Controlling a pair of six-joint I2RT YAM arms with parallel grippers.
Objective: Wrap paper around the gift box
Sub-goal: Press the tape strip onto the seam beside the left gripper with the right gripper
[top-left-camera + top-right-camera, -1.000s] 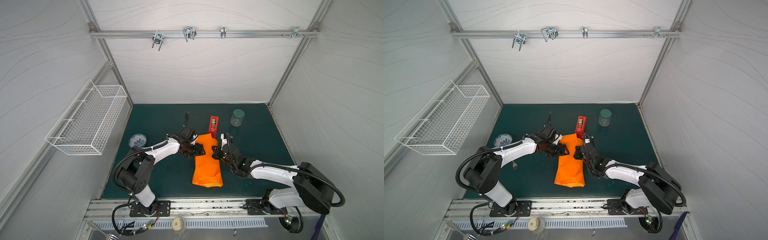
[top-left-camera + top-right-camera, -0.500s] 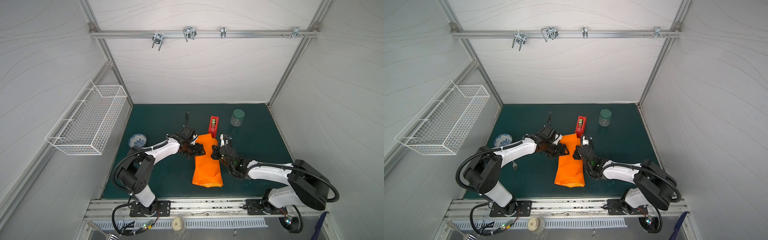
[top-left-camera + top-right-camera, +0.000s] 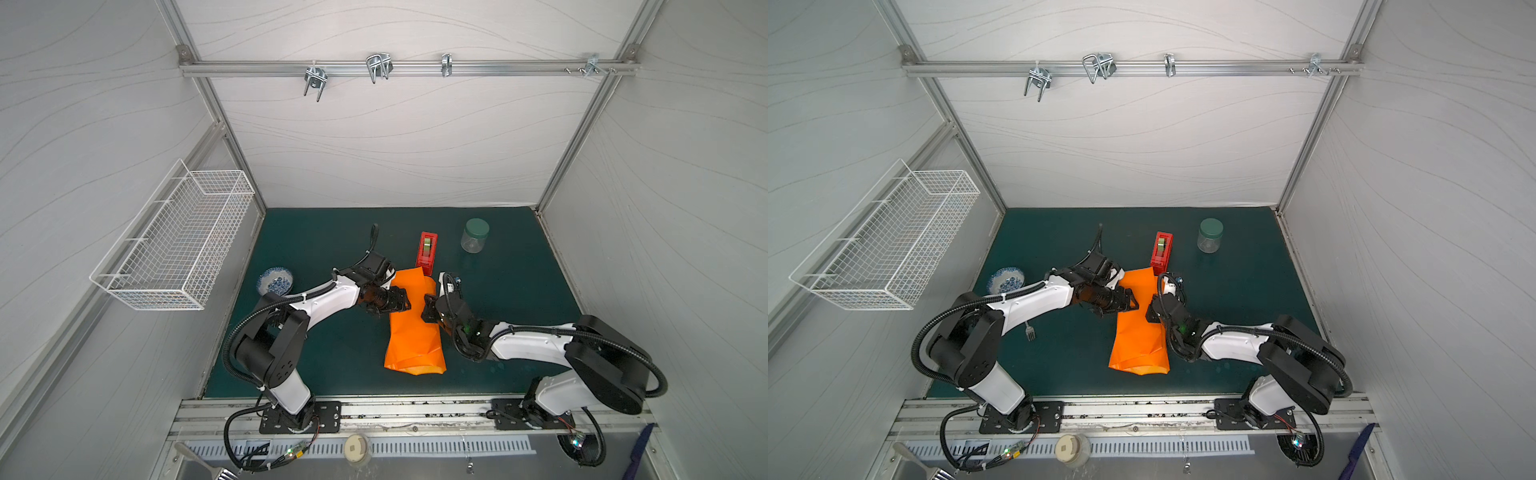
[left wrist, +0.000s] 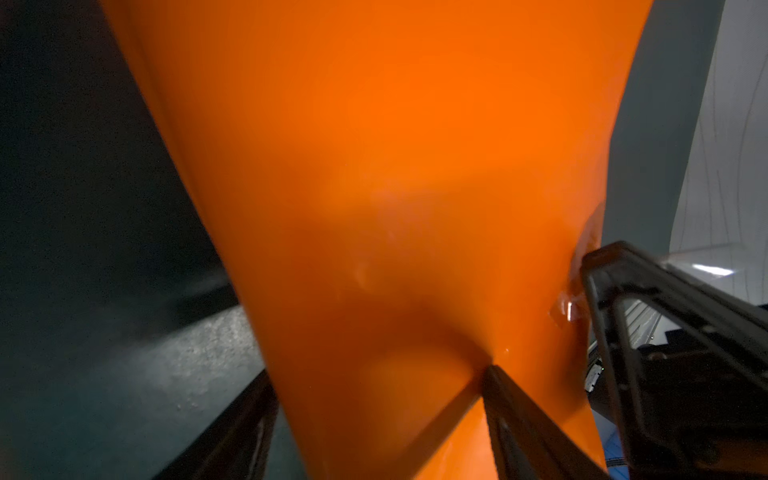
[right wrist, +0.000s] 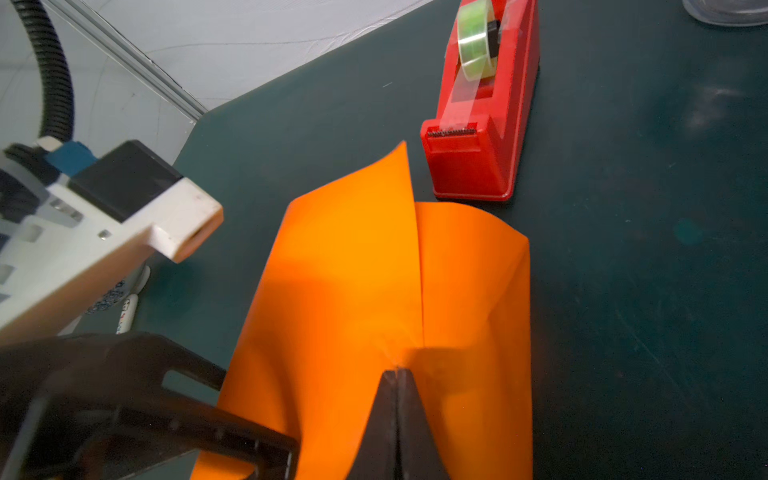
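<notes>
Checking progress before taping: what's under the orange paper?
Only the folded paper shows, lying on the green mat. Anything under it is covered; no box is visible in any view.

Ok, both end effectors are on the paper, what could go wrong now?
The shut right end effector pins the paper at its seam; lifting off may let the flaps spring open. One finger of the open left end effector dents the paper; more pressure could crease it. The tape dispenser stands close beyond the paper, so sliding could bump it.
</notes>
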